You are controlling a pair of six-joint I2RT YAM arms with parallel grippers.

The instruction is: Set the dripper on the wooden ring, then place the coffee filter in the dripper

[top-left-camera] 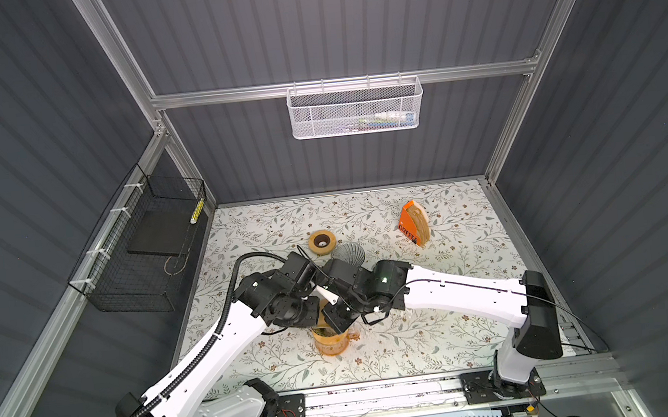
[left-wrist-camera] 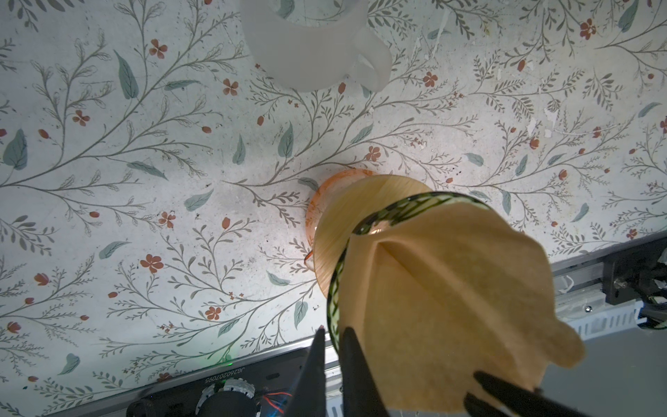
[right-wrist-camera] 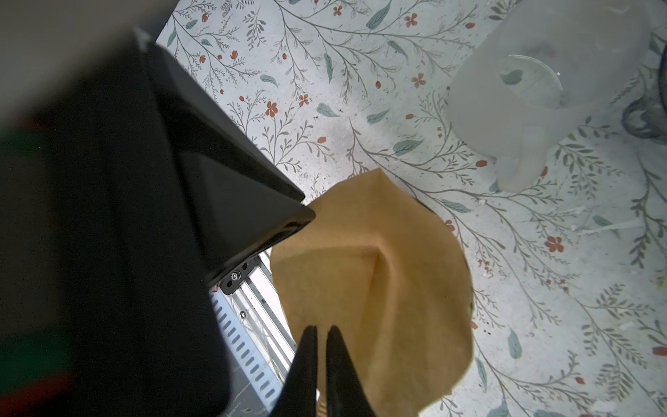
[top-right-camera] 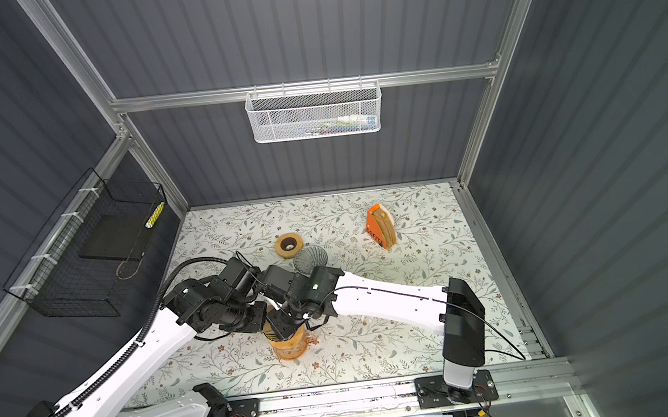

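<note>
The coffee filter (left-wrist-camera: 444,289) sits in the mouth of the dripper (left-wrist-camera: 415,204), right of centre and low in the left wrist view. It is tan, matte paper, opened out with its mouth toward the camera. One raised fold runs from mid-frame toward the lower right, where a wavy edge hangs past the dripper's green-patterned glass rim. Its tip is hidden inside.

Under the rim are a pale wooden collar (left-wrist-camera: 346,213) and part of the orange carafe (left-wrist-camera: 314,209). In both top views the carafe (top-left-camera: 330,343) stands low and central on the floral worktop (top-left-camera: 440,333), and the wrists cover the dripper and filter.

The left tool (left-wrist-camera: 334,334) is nearly pressed together, pinching the dripper's rim. The right tool (right-wrist-camera: 322,330), at bottom centre of the right wrist view, is pressed together and appears to nip the filter's (right-wrist-camera: 379,289) edge, but the contact point is hard to make out.
</note>
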